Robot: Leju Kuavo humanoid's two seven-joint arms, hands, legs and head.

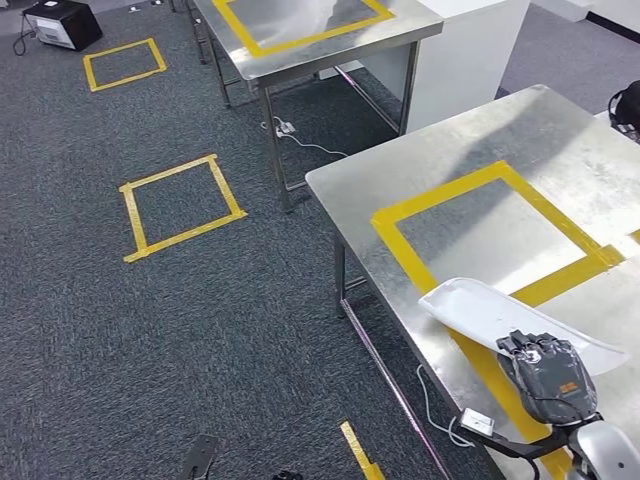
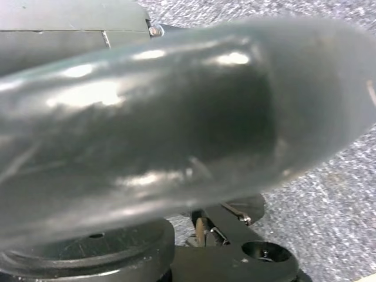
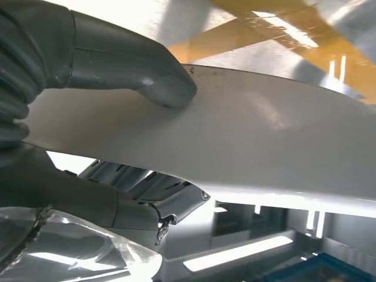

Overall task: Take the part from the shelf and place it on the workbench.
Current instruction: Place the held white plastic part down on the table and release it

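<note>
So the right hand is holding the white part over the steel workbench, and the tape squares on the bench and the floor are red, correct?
Not quite: the tape is yellow, not red. The head view shows the yellow tape square on the steel workbench and another yellow square on the floor. The rest stands: the right hand holds the white part over the workbench.

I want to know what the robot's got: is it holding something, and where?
Its right hand holds the white part by one edge, thumb on top.
</note>
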